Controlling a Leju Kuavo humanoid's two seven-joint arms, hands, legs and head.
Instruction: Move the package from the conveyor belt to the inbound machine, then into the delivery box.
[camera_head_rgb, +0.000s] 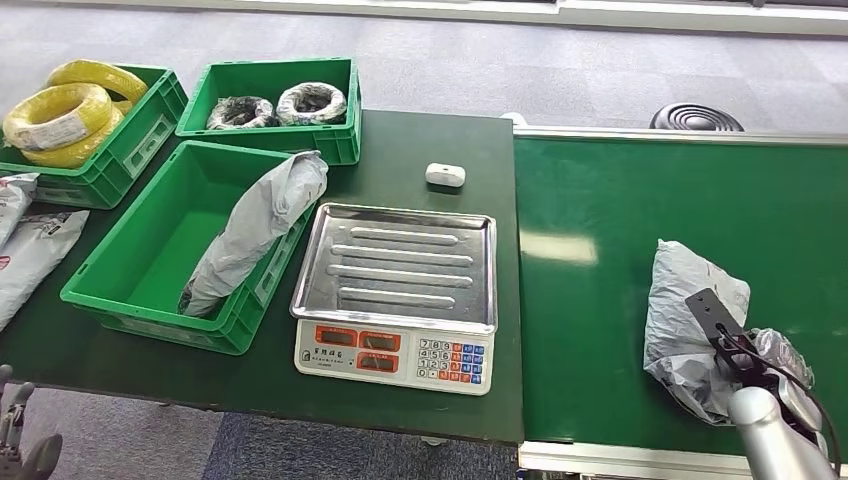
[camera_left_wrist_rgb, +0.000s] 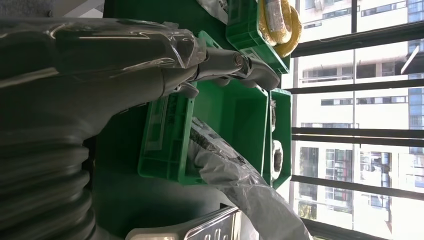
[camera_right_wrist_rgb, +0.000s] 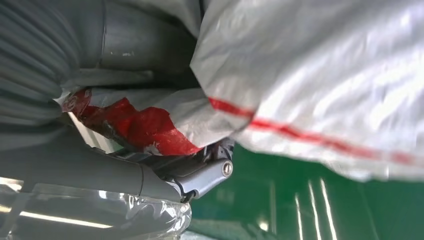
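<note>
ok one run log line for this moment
stage: pickup | right hand grips grey package on conveyor belt | left hand: empty | scale tray: empty

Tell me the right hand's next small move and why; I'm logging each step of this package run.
Probably lift the package off the conveyor belt and carry it toward the scale. The right hand is against the bag, which looks pinched at its fingers, and the steel tray is bare.

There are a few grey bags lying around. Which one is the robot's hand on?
The crumpled grey package alone on the conveyor belt, under the right hand. Another leans in a green bin; others lie at the table's left edge.
</note>
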